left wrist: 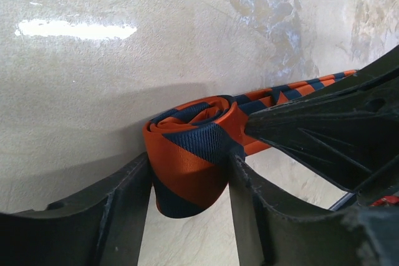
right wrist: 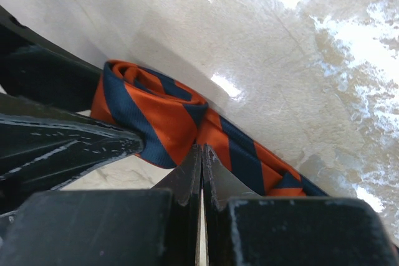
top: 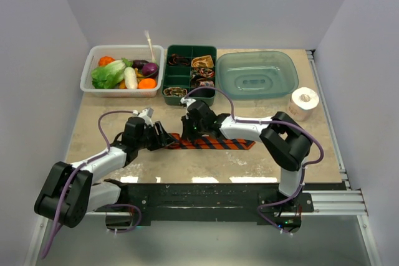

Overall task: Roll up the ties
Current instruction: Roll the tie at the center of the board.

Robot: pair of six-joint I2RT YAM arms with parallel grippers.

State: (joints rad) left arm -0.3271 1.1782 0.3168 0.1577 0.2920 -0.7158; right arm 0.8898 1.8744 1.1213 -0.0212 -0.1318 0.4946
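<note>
The orange-and-navy striped tie (top: 215,143) lies on the table between both arms, and its left end is rolled into a coil (left wrist: 190,151). My left gripper (left wrist: 189,161) has one finger against each side of that coil and grips it. My right gripper (right wrist: 201,149) is shut with nothing between its fingers. Its tips rest on the flat part of the tie (right wrist: 249,160), just beside the coil (right wrist: 156,113). In the top view the left gripper (top: 167,139) and the right gripper (top: 187,131) nearly meet at the tie's left end. The rest of the tie runs flat to the right.
A green compartment box (top: 163,79) at the back holds small coiled ties (top: 202,61). Left of it stands a clear tub (top: 87,76) of vegetables, and right of it a teal dish (top: 255,73). A white paper roll (top: 304,101) stands near the right edge.
</note>
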